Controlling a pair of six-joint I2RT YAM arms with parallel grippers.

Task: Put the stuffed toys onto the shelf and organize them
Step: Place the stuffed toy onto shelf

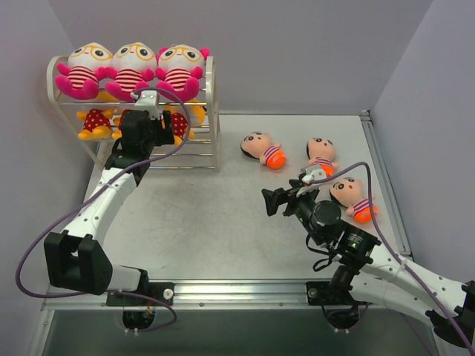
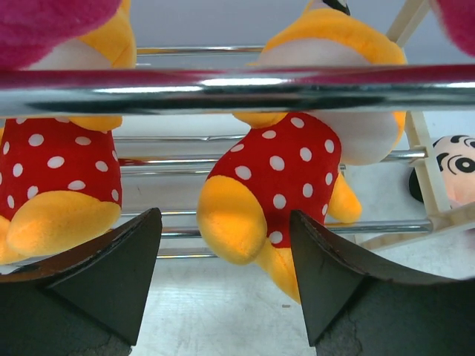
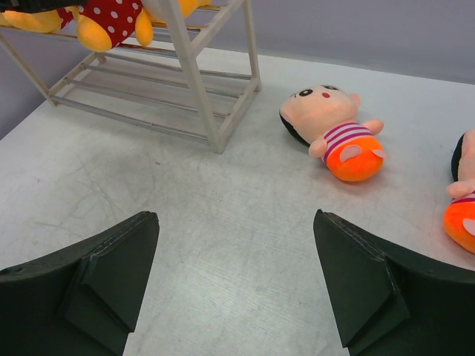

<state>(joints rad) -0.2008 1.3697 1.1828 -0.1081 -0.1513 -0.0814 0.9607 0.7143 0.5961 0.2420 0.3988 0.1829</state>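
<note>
Well, your left end effector (image 2: 225,219) sat released at the middle tier of the shelf (image 1: 214,111), its fingers spread to either side of one yellow toy (image 2: 278,178). I could not tell whether either finger touched it. That toy sat tipped to the right, facing you, legs hanging over the front rod, and a second yellow toy (image 2: 52,178) sat upright just beside it on the left. Three pink toys (image 1: 133,70) sat upright in a row along the top tier, shoulder to shoulder and facing out.

Your right end effector (image 3: 234,216) hung released over the table (image 1: 208,222), aimed toward the shelf, with bare table between it and the shelf's foot. Three peach toys lay on their backs to the right of the shelf:
- The nearest one (image 3: 330,130) lay with its long axis across the table, head toward the shelf and feet away.
- The middle one (image 1: 321,156) pointed its head at the far edge.
- The last one (image 1: 352,199) lay just beside your right arm, near the table's right edge, head left and feet right.
</note>
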